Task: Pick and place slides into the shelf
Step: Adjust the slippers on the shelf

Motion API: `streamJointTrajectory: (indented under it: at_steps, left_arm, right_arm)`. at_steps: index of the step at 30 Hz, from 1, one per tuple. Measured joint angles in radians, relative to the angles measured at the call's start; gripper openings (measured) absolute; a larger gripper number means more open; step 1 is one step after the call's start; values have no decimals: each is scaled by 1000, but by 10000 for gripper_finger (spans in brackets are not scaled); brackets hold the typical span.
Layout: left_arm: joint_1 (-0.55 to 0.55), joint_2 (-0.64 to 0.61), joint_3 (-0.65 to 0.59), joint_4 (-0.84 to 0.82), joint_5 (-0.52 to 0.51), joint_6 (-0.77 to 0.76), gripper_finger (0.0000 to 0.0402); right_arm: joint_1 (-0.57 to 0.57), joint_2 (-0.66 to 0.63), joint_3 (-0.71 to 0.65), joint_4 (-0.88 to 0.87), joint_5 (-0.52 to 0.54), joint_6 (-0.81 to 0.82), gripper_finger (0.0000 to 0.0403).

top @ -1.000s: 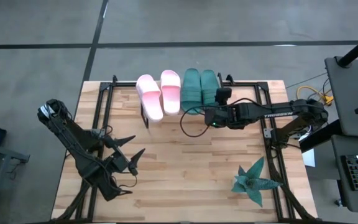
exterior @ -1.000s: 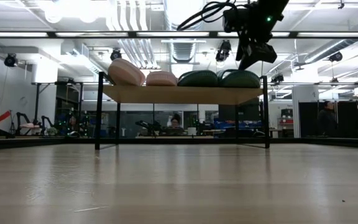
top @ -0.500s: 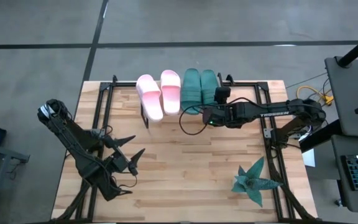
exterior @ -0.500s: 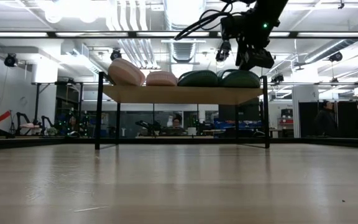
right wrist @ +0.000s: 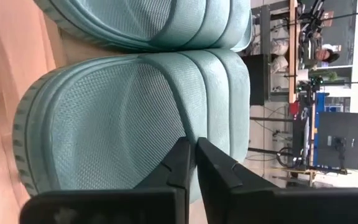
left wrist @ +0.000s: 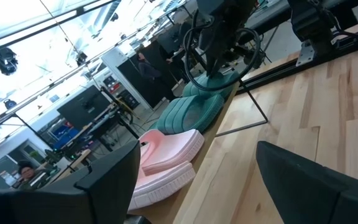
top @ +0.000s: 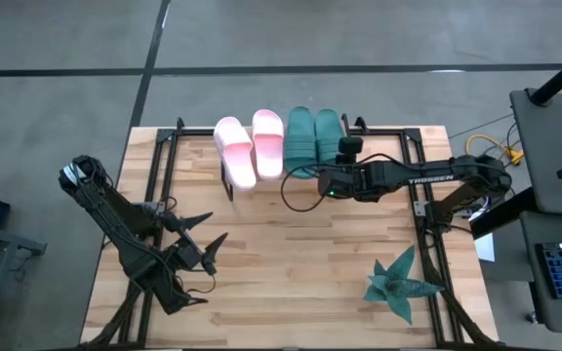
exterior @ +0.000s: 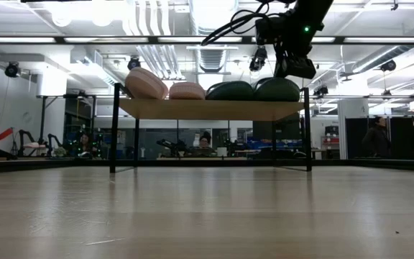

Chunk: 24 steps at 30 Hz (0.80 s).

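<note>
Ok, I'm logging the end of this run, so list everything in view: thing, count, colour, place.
pink slides: two, pale pink, side by side on the shelf's left half.
green slides: two, dark teal-green, side by side on the shelf's right half.
shelf: one, light wood top on black legs, at the table's far edge.
plant: one, teal, spiky, near right part of the table.
table: one, light wood.
left gripper: open, empty, over the near left part of the table.
right gripper: shut, empty, beside the green slides.
</note>
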<state>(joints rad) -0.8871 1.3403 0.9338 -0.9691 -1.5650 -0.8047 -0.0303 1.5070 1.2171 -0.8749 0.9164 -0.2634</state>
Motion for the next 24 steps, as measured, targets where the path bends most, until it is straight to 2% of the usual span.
streamJointTrajectory:
  at_steps: [10,21,24]
  left_arm:
    - [0,0,-3,1,0,0,303]
    - [0,0,-3,3,0,0,303]
    - [0,0,-3,3,0,0,303]
  right_arm:
    - [13,1,0,-27,79,44,13]
    - [17,1,0,-29,29,56,14]
    - [17,1,0,-30,26,61,29]
